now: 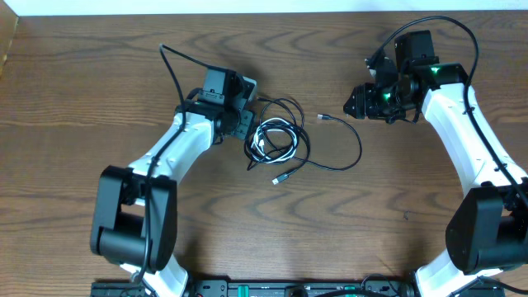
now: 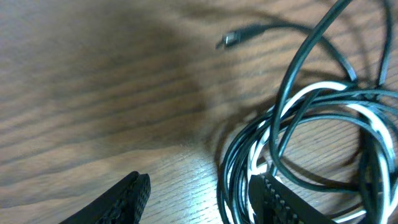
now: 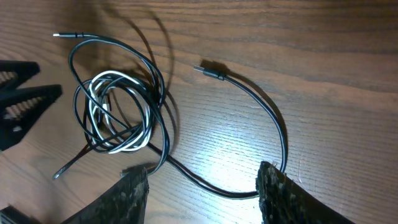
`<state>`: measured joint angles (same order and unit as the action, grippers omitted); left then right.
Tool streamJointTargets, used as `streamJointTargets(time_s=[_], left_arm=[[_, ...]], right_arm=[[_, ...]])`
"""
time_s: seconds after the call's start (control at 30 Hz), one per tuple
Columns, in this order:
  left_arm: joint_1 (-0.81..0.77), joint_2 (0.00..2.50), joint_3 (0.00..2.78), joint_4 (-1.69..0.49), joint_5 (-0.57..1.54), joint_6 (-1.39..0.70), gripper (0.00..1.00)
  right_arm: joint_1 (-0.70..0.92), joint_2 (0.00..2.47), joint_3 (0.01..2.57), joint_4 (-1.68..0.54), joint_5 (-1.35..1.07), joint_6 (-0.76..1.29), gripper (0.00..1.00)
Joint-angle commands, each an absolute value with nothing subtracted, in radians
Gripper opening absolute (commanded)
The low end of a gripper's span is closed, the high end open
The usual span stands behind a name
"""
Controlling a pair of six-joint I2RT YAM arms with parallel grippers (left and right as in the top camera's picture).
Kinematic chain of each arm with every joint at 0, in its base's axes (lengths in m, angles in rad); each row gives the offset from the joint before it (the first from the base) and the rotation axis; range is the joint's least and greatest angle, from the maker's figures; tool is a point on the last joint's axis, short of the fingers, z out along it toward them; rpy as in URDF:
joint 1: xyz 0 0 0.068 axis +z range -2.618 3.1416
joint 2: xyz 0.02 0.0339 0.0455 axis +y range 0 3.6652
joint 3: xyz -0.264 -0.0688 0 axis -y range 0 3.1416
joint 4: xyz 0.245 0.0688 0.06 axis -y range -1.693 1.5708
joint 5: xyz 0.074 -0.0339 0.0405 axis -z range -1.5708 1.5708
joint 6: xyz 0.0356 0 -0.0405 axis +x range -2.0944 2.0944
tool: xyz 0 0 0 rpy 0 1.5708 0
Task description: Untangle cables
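- The cables (image 1: pixel 278 142) lie as one loose tangle on the wooden table (image 1: pixel 99 82), a little right of the centre of the overhead frame.
- The tangle is made of black loops with one white cable (image 1: pixel 266 139) coiled inside them.
- One long black cable (image 1: pixel 356 148) leaves the tangle and makes a wide arc to the right. It finishes in a small plug (image 1: pixel 323 118) that points to the left, above the arc.
- A second plug end (image 1: pixel 279 178) lies below the tangle, and it is light in colour.
- The left gripper (image 1: pixel 250 111) is at the left edge of the tangle, in the upper middle of the overhead frame.
- In the left wrist view its jaws stand partly open, with bare wood between them (image 2: pixel 200 183). The black and white loops (image 2: pixel 298 118) lie against the inner side of the finger (image 2: pixel 280 199) at the lower right of the frame. I cannot tell if this finger touches them. Nothing is clamped between the two fingers.
- The right gripper (image 1: pixel 356 103) is in the upper right of the overhead frame, near the plug of the long cable and apart from the tangle.
- In the right wrist view its jaws are also partly open and hold nothing (image 3: pixel 204 174). The arc of the long black cable (image 3: pixel 217 186) shows in the gap between the two fingers, at the bottom of the frame. I cannot tell how high the fingers are above it.
- In the same view the tangle (image 3: pixel 118 112) is at the left, and the fingertips of the left gripper (image 3: pixel 18 93) come in from the left edge.
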<state>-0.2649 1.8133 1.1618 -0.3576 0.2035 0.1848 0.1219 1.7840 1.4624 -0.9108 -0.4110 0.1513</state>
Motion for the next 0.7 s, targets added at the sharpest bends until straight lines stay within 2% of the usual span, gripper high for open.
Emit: streamJointTargets(time_s=[0.0,0.67], left_arm=[[-0.267,1.890,1.149,-0.359,0.228,0.201,0.56],[-0.287,1.943,1.113,-0.338,0.253,0.201,0.56]], right_arm=[[0.128,1.781,1.460,-0.909,-0.417,0.140,0.54],[0.133,1.781,1.459,-0.904,-0.417,0.140,0.55]])
